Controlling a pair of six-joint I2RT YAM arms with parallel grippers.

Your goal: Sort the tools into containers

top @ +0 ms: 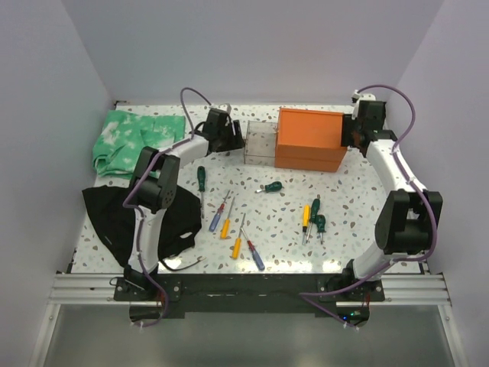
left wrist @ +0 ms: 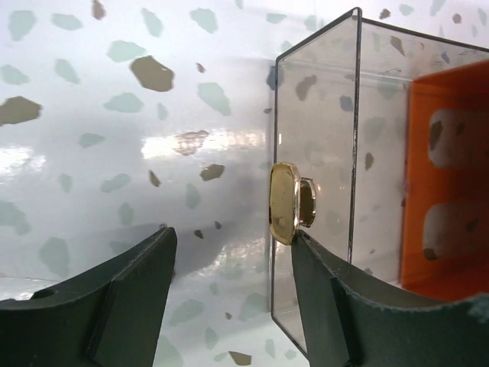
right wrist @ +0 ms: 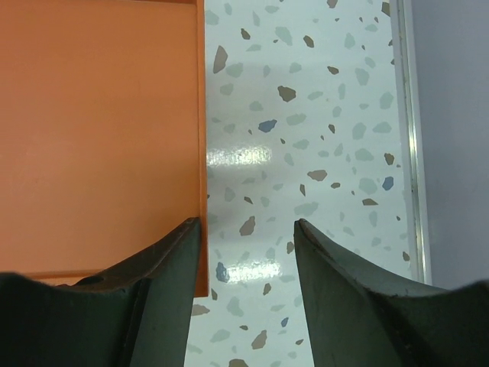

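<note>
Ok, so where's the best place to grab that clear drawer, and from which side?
Probably the gold knob on the front panel of the clear drawer, approached from the left, away from the orange chest. It's the only part standing proud of the flat wall, narrow enough to pinch. The open left tool sits just off it; the knob is at one fingertip, not between them.

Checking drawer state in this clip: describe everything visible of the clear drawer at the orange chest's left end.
The clear drawer is a transparent, greyish, plastic-looking box with dark edges, pulled partly out of the left side of the orange chest. A small gold knob sits on its outer face. Nothing shows inside it. The open left end effector faces that face, one finger right by the knob; contact is unclear.
</note>
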